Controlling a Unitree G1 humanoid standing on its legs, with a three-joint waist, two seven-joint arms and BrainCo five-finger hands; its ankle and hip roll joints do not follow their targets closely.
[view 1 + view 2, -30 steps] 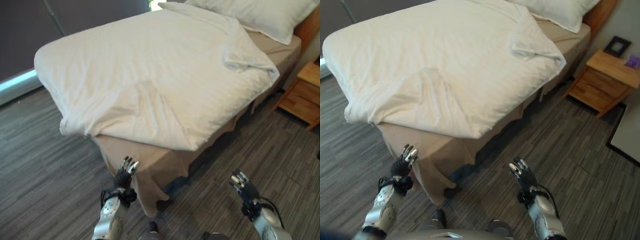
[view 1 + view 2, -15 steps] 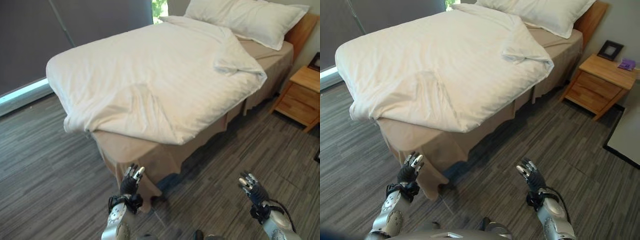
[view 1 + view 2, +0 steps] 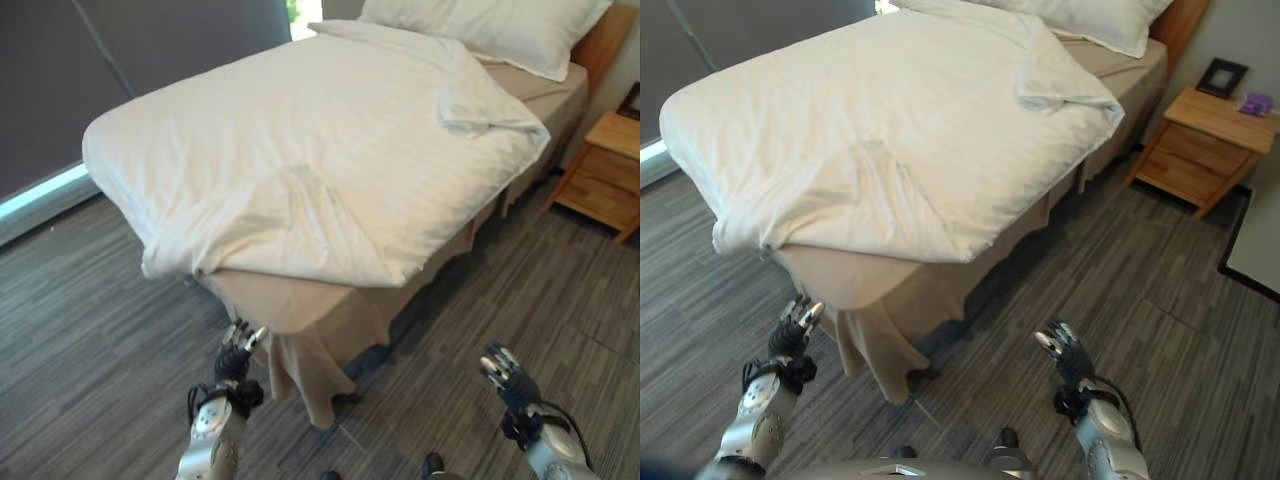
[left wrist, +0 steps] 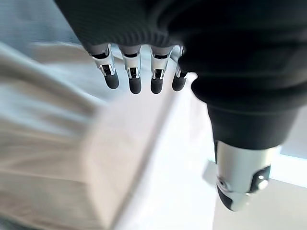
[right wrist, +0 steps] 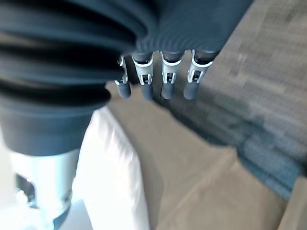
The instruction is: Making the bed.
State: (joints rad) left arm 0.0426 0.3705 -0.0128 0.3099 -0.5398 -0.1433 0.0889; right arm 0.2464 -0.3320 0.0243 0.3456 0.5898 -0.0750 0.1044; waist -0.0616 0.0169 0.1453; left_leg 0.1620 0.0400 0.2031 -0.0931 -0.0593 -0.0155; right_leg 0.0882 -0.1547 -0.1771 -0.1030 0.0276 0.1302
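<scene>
— How are the two hands held?

— The left hand [image 3: 237, 356] is raised with its fingers [image 4: 135, 79] straight and slightly spread, nothing grasped. The right hand [image 3: 1064, 352] is held the same way, its fingers [image 5: 167, 82] extended and empty.

— Where is the bedding placed relative to them?

— The rumpled white duvet [image 3: 320, 150] is spread over the bed ahead of and above both hands, well apart from them. Its near corner is bunched and folded back, so the beige fitted sheet [image 3: 305, 325] is exposed, hanging just beside the left hand without being touched. A large white pillow [image 3: 490, 25] is laid at the far end, and a light wooden nightstand [image 3: 1200, 140] is seen far beyond the right hand on the grey plank floor [image 3: 90, 330].
</scene>
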